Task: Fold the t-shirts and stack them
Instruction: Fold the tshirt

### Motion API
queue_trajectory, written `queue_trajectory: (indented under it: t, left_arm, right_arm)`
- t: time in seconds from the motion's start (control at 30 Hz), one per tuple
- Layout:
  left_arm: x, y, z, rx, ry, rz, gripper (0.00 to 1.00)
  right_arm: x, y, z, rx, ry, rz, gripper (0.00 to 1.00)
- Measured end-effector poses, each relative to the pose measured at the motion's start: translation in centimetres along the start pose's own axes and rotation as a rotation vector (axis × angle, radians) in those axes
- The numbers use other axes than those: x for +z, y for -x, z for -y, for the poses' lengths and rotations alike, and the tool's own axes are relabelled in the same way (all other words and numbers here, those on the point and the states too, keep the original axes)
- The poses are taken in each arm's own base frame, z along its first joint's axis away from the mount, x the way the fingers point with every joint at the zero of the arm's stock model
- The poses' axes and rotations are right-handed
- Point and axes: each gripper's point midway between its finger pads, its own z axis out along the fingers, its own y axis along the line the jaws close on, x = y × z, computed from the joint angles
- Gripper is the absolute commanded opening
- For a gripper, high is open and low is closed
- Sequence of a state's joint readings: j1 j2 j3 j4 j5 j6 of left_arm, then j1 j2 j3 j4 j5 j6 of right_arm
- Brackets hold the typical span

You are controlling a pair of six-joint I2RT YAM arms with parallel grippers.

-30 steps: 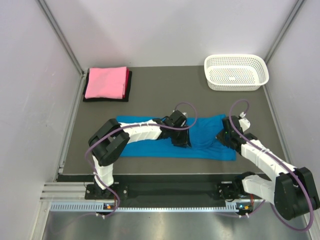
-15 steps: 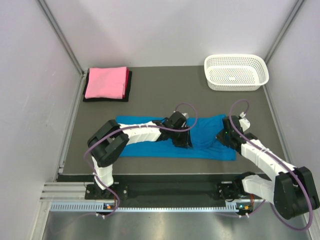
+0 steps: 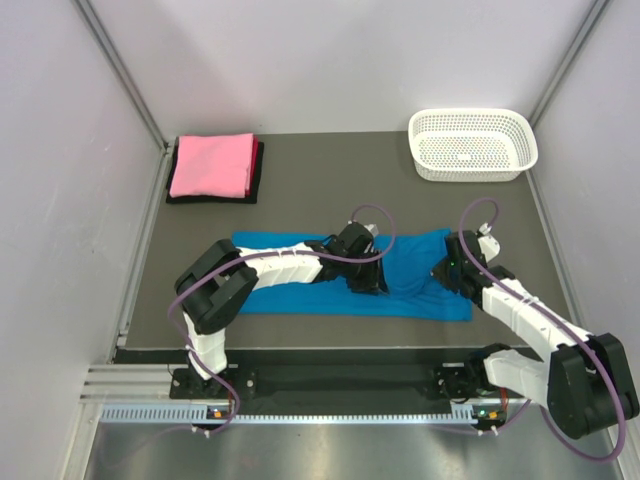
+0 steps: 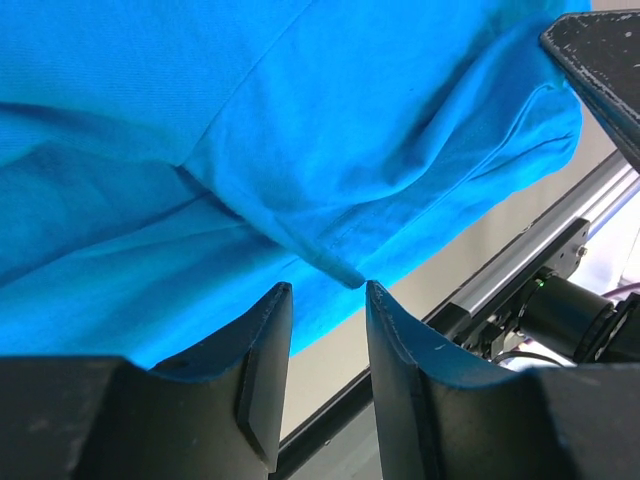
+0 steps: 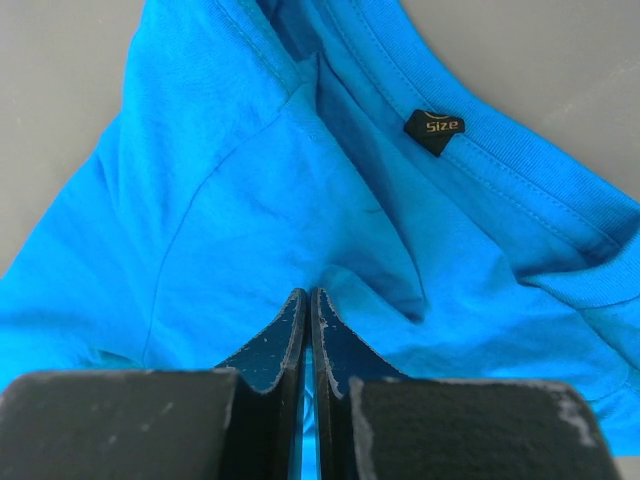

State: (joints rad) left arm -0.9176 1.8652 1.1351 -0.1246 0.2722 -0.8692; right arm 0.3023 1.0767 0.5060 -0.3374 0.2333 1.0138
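Note:
A blue t-shirt [image 3: 290, 285] lies spread across the middle of the dark table, bunched and wrinkled at its right end. My left gripper [image 3: 363, 276] hangs over the shirt's middle. In the left wrist view it [image 4: 325, 288] is open with a narrow gap, and a raised fold of the blue shirt [image 4: 300, 150] touches the fingertips. My right gripper [image 3: 450, 272] is at the shirt's right end. In the right wrist view it [image 5: 308, 294] is shut, pinching blue cloth [image 5: 250, 200] just below the collar with its black size label [image 5: 434, 127].
A folded pink shirt [image 3: 211, 164] lies on a dark folded one at the back left corner. A white mesh basket [image 3: 472, 143] stands at the back right. The table's front edge and metal rail [image 4: 545, 235] run close below the shirt.

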Motion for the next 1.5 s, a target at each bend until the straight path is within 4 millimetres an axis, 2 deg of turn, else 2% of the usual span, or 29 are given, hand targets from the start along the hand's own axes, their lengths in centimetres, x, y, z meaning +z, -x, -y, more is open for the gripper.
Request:
queue_trajectory:
  t: [0.2,0.3,0.4,0.63,0.87,1.2,1.5]
  left_arm:
    - [0.1,0.0,0.5,-0.008,-0.013,0.006,0.43]
    - [0.1,0.0,0.6,-0.009,-0.017,0.007,0.39]
    - [0.1,0.0,0.6,-0.012,-0.016,0.007,0.31]
    - [0.5,-0.1,0.2,-0.021,0.006,0.0,0.0]
    - [0.7,0.8,-0.1,-0.029,0.048,0.019,0.0]
    - [0.1,3.3,-2.4,-0.127,0.124,0.075,0.0]
    - [0.8,5.1,-2.4,-0.15,0.125,0.098,0.0]
  right_arm:
    - [0.0,0.0,0.0,0.0,0.002,-0.002,0.0]
    - [0.0,0.0,-0.1,0.001,0.003,-0.002,0.0]
    - [0.0,-0.1,-0.1,0.0,0.004,-0.005,0.0]
    - [0.0,0.0,0.0,0.004,0.003,-0.004,0.0]
    - [0.0,0.1,0.0,0.009,0.002,-0.003,0.0]
    - [0.2,0.7,0.3,0.018,-0.005,0.009,0.0]
    - [1.0,0.8,1.0,0.001,-0.036,0.001,0.0]
